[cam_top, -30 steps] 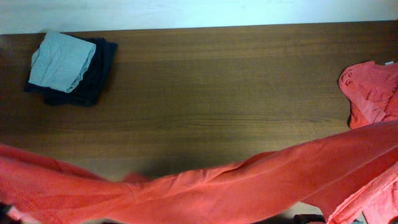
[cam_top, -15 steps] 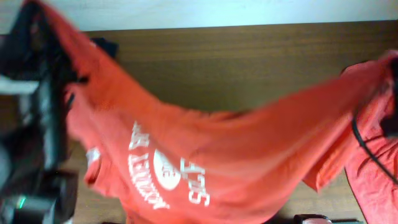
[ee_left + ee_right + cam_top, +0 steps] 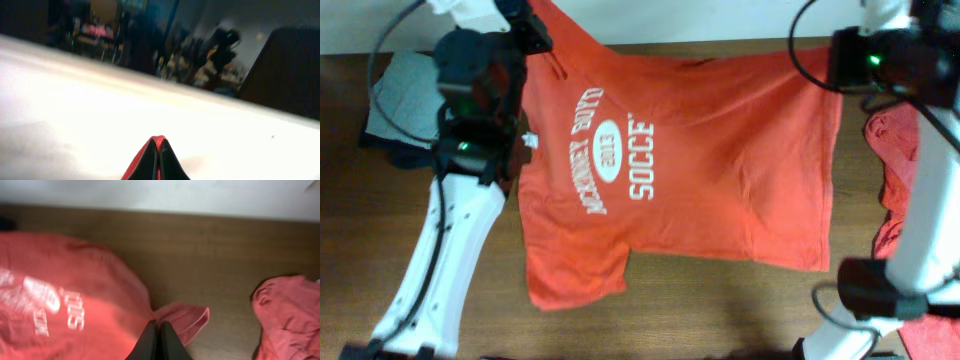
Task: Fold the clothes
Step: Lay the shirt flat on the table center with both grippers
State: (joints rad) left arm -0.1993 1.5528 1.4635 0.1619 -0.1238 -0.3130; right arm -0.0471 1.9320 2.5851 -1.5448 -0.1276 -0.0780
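One orange-red T-shirt (image 3: pixel 720 170), white print (image 3: pixel 610 160): "McKINNEY BOYD 2013 SOCCE"

Overhead downward; right wrist shares shirt (image 3: pixel 720 180); left perhaps faces outward.

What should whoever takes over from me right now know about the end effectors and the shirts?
The left end effector is shut on the printed T-shirt, at its far corner on the neck end.
The right end effector is shut on the same shirt's far hem corner.
The shirt is spread print-up, sideways over the table. The second T-shirt lies crumpled at the right edge.
Done: first shirt opened out.
Left: no fold made yet; fold it, then the second one.
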